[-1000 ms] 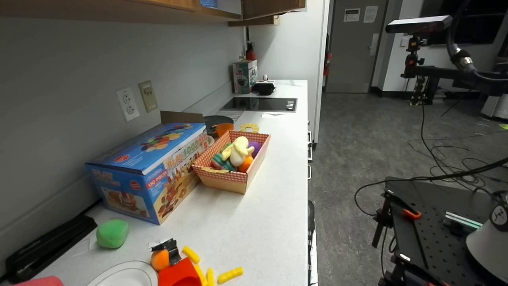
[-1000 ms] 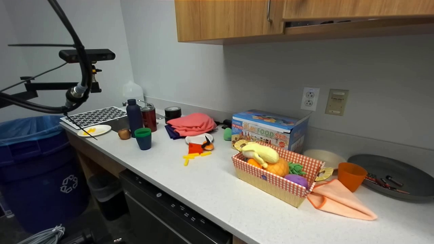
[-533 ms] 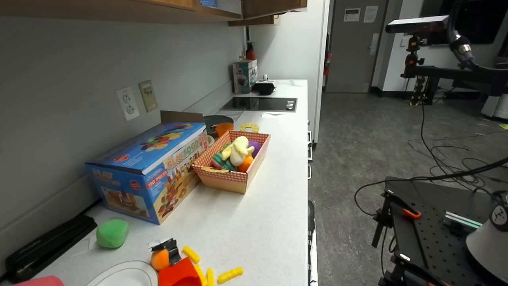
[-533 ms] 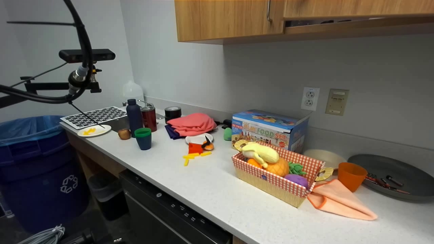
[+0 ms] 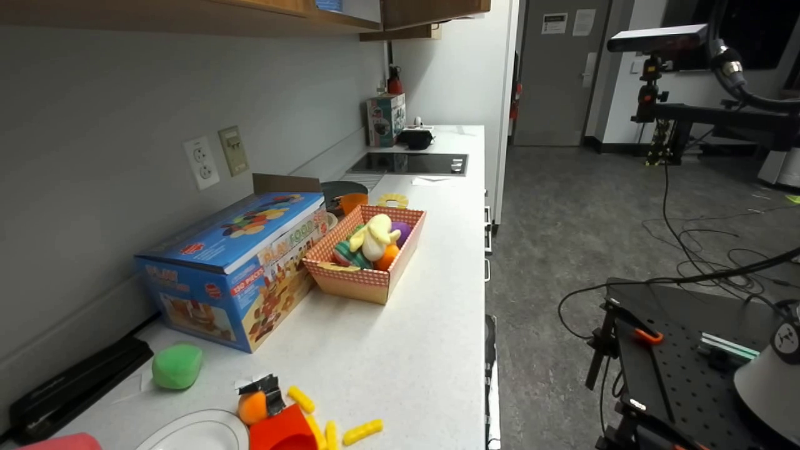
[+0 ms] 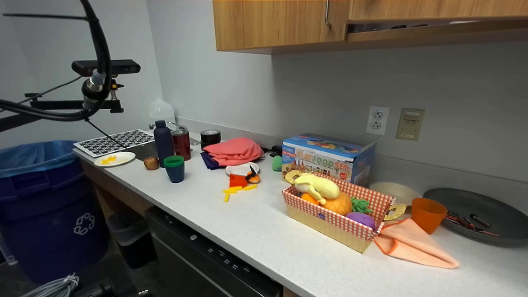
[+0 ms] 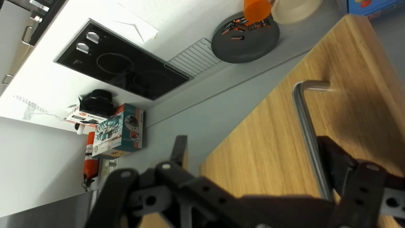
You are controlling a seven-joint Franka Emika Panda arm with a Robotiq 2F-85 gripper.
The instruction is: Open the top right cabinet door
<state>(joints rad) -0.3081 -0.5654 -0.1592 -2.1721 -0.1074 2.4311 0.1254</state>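
The top right cabinet door (image 5: 431, 14) stands partly open in an exterior view, with the cabinet's pale inside showing beside it. Its lower part also shows in an exterior view (image 6: 437, 9), with a gap under it. In the wrist view the wooden door (image 7: 253, 152) fills the lower right and carries a bent metal handle (image 7: 305, 117). My gripper (image 7: 252, 141) is open around the handle. The right finger lies close against the handle's side, on the side toward the door's edge. The left finger is well apart from it. The gripper is outside both exterior views.
Below the cabinets is a white counter (image 6: 255, 222) with a basket of toy food (image 6: 326, 231) and a blue play food box (image 5: 194, 275). A cooktop (image 7: 115, 61) and wire rack (image 7: 194, 57) lie further along. A bracket-mounted camera (image 5: 659, 39) stands across from the cabinets.
The door has swung a little further outward in both exterior views. The arm's cable has shifted, rising in an exterior view. The counter objects have not moved.
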